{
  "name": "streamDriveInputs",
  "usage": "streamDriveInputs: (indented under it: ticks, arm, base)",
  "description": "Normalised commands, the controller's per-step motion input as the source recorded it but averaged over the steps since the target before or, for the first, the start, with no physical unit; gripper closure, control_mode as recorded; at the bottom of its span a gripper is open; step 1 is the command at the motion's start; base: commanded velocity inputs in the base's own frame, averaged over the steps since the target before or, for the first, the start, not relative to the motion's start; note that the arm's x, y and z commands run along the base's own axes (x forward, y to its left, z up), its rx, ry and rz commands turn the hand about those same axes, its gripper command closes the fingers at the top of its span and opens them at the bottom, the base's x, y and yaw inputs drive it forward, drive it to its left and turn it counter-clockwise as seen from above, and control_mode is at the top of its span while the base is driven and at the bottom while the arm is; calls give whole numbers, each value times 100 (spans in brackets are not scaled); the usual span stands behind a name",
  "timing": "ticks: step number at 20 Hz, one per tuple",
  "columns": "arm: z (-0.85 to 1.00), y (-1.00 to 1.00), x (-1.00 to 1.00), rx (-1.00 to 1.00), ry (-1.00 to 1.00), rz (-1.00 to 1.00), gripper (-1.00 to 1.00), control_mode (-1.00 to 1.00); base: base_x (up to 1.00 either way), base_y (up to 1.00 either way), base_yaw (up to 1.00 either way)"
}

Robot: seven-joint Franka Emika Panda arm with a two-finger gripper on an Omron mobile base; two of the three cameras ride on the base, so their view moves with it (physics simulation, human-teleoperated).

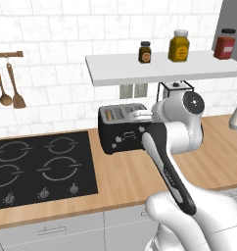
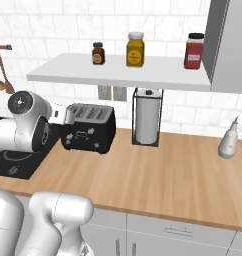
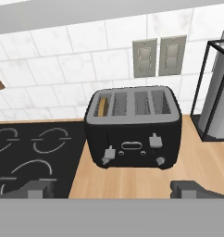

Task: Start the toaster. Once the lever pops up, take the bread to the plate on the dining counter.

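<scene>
Glossy white arm, built of fat rounded shells with smooth, swollen joints. Capped at the uppermost joint by a flat dark disc with a pale ring of small marks around a central dot; same disc seen from the right base camera, black with a light centre. Lined along one link by a long black strip, narrow, slightly curved, bearing a small pale marking midway. Dark grey seam between neighbouring shells. Broad white rounded housings at the base. Ending in two small dark grey fingertips, blocky and matte, square-edged.
</scene>
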Motion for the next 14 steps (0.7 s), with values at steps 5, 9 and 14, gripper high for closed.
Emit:
streamDriveInputs:
  ticks: [5, 9, 14]
  arm:
    - [0, 0, 0, 0, 0, 0, -100, -100]
    - [0, 0, 0, 0, 0, 0, -100, -100]
    - [0, 0, 0, 0, 0, 0, -100, -100]
  base:
    - [0, 0, 0]
    - [0, 0, 0]
    - [0, 0, 0]
